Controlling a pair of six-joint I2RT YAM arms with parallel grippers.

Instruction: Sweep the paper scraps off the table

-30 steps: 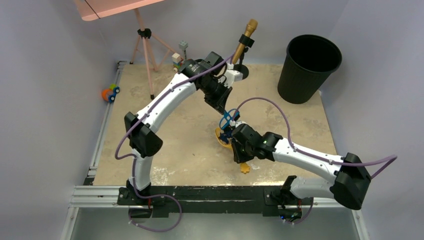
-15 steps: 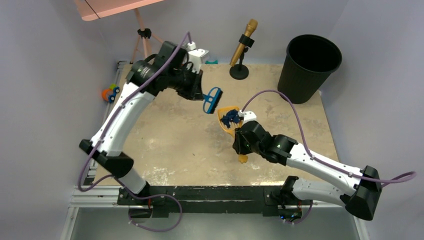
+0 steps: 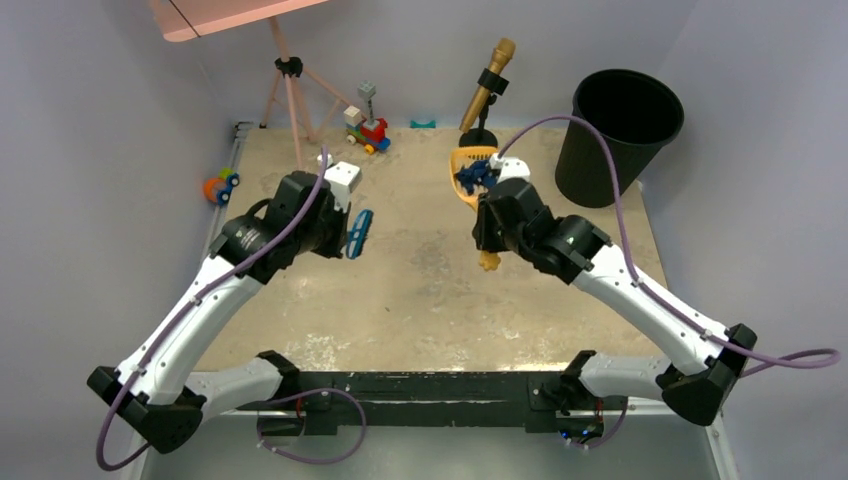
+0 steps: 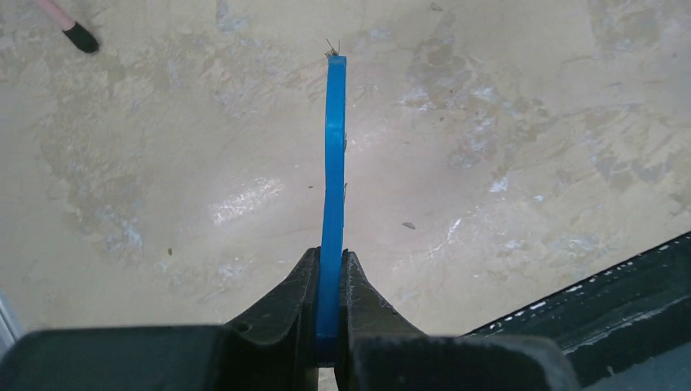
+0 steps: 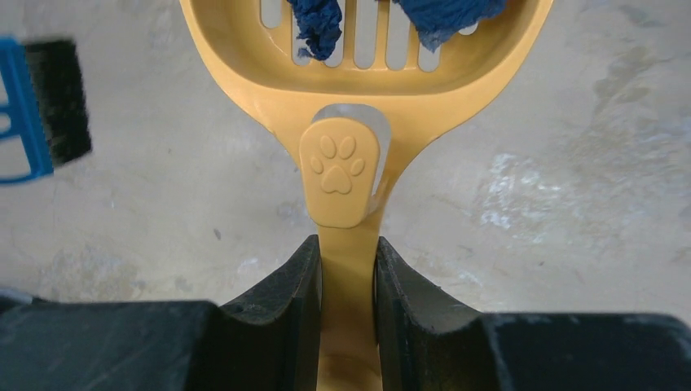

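My right pincer (image 5: 346, 269) pinches the orange scoop (image 5: 358, 85) by its handle, pan pointing far, navy paper scraps (image 5: 319, 20) lying in it. The black bin (image 3: 617, 135) stands to its right, nearest this arm; my left pincer (image 4: 330, 281) clamps the blue brush (image 4: 332, 163).

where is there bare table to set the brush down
The broad middle of the table, between the brush and the scoop and down to the black base rail, is bare. The back edge is crowded: tripod, toy train, microphone, bin.
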